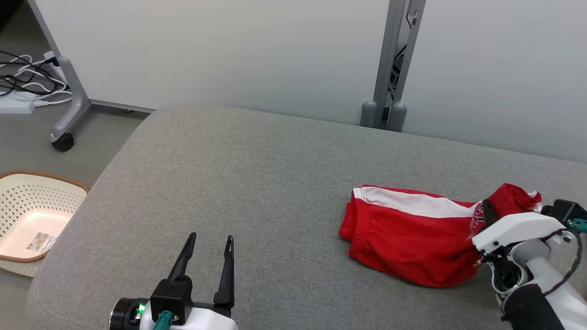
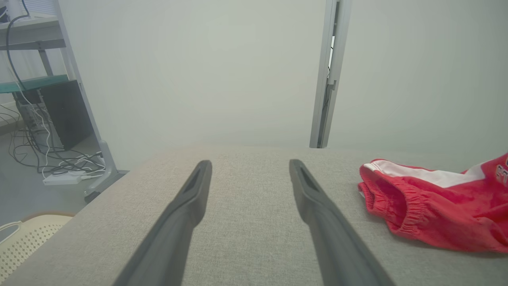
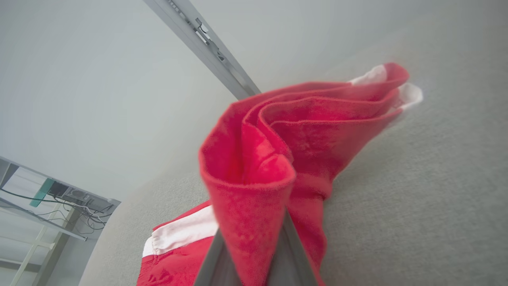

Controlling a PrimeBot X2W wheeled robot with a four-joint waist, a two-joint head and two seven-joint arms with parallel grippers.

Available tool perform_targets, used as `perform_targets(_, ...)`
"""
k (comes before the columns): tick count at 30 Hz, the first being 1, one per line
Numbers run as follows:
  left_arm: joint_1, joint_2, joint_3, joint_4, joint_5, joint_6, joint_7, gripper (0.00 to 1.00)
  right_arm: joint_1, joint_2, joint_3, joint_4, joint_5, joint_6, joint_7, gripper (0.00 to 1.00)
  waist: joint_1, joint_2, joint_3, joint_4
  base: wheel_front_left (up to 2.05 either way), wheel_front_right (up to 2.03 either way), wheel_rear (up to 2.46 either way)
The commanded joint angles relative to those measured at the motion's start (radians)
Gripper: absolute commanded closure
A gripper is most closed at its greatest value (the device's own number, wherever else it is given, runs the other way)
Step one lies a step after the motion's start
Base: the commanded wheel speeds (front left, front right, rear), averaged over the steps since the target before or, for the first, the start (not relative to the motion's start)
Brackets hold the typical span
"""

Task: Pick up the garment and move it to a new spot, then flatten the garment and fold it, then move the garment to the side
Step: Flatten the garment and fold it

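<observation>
On the grey cushion (image 1: pixel 257 183), toward its right side, the red shorts (image 1: pixel 403 233) lie bunched, with the waistband pointing left and one leg end raised off the fabric. My right gripper (image 1: pixel 487 211) is pressed together on that raised end, pinching several red layers. My left gripper (image 1: pixel 211 237) hovers spread, holding nothing, well apart from the shorts. Judgement: the folding step. The next move calls for laying the raised end back over the shorts, then letting go. Open room: bare cushion at centre and left. Edges: the rounded left edge drops toward the basket (image 1: pixel 46 192) on the floor, so I should stay inside it.
</observation>
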Motion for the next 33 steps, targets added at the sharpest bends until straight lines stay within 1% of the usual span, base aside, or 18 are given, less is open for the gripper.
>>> perform_targets(1, 0.006, 0.004, 0.002, -0.001, 0.006, 0.003, -0.003, 0.00, 0.012, 0.001, 0.008, -0.008, -0.010, 0.000, -0.007, 1.00, 0.0000, -0.0001, -0.002, 0.004, 0.00, 0.00, 0.00)
perform_targets(7, 0.011, 0.004, 0.004, -0.001, 0.005, 0.002, -0.003, 0.00, 0.030, 0.032, 0.111, -0.066, -0.065, 0.000, -0.011, 1.00, 0.0000, -0.0001, -0.005, 0.022, 0.00, 0.00, 0.00)
perform_targets(11, 0.009, 0.004, 0.001, -0.001, 0.004, 0.001, -0.003, 0.00, 0.042, 0.051, 0.154, -0.087, -0.069, 0.000, 0.001, 1.00, 0.0000, -0.0001, 0.001, 0.036, 0.00, 0.00, 0.00)
perform_targets(19, 0.006, 0.004, -0.003, -0.003, -0.015, 0.005, -0.003, 0.00, 0.054, 0.070, 0.232, -0.062, -0.079, 0.000, 0.003, 1.00, 0.0000, -0.0001, 0.016, 0.069, 0.00, 0.00, 0.00)
perform_targets(22, 0.004, 0.004, -0.009, -0.002, -0.018, 0.003, -0.003, 0.00, 0.060, 0.073, 0.260, -0.064, -0.054, 0.000, 0.015, 1.00, 0.0000, -0.0001, 0.023, 0.084, 0.00, 0.00, 0.00)
perform_targets(28, 0.001, 0.004, -0.018, 0.003, -0.020, 0.008, -0.003, 0.00, 0.077, 0.072, 0.373, -0.121, 0.003, 0.000, 0.039, 1.00, 0.0000, -0.0001, 0.036, 0.105, 0.00, 0.00, 0.00)
perform_targets(33, -0.002, 0.004, -0.025, 0.003, -0.024, 0.011, -0.003, 0.00, 0.078, 0.073, 0.447, -0.121, 0.039, 0.000, 0.053, 1.00, 0.0000, -0.0001, 0.043, 0.116, 0.00, 0.00, 0.00)
